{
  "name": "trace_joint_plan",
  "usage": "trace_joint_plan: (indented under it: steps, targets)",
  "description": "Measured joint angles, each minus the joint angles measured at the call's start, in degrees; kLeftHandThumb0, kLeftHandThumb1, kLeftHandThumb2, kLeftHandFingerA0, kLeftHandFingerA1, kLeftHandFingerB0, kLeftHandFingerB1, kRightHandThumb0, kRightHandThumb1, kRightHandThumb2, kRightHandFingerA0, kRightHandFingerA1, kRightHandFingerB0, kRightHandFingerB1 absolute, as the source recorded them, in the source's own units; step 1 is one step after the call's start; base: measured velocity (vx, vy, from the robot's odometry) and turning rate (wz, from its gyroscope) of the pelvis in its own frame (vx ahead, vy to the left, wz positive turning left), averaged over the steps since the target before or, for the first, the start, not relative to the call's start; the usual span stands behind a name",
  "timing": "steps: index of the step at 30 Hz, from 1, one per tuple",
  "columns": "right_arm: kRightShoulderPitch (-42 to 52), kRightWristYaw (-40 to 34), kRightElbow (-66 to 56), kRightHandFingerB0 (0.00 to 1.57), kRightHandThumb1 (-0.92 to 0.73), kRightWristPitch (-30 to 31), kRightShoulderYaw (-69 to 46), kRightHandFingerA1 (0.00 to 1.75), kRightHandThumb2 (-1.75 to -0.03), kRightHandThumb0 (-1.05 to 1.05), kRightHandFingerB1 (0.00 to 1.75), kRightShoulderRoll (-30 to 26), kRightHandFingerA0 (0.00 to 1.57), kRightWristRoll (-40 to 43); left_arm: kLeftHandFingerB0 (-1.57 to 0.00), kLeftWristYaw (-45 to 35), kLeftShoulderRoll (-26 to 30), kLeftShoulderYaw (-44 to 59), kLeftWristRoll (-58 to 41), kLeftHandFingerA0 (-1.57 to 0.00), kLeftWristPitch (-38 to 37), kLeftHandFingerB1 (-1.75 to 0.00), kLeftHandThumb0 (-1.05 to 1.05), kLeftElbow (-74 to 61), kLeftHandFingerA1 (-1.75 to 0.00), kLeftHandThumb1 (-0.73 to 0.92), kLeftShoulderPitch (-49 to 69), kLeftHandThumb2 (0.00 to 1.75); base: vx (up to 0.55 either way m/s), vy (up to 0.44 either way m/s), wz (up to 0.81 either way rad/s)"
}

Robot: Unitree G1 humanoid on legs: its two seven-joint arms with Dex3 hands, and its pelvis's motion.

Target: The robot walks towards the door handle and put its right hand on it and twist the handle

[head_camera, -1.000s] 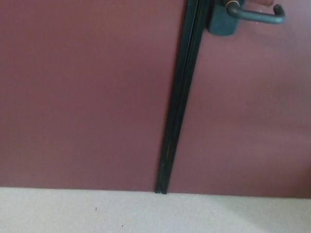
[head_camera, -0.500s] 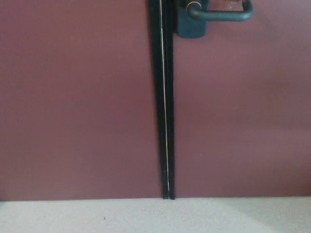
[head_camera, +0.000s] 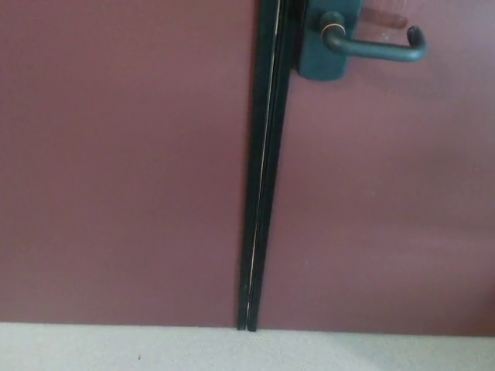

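The door handle (head_camera: 375, 48) sits at the top of the head view, right of centre: one dark lever, level, reaching rightward from a round pivot with a thin pale ring, its far end turned toward the door. It is mounted on one dark backplate (head_camera: 325, 58), just right of the black seam (head_camera: 263, 170) that runs down to the floor (head_camera: 247, 352). Two maroon door panels (head_camera: 124, 154) flank that seam. Neither robot hand shows, so the state of the fingers cannot be told. Nothing touches the lever.
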Motion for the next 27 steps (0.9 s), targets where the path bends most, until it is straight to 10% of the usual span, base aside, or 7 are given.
trace_joint_plan:
  steps: [27]
  targets:
    - [-2.21, -0.57, 0.37, 0.47, -0.54, 0.72, 2.38, 0.50, -0.56, -0.31, 0.39, 1.84, 0.70, -2.06, -0.48, -0.21, 1.94, -0.67, 0.04, -0.47, 0.02, -0.74, -0.16, -0.15, -0.89, 0.40, -0.50, 0.76, 0.16, 0.010, 0.02]
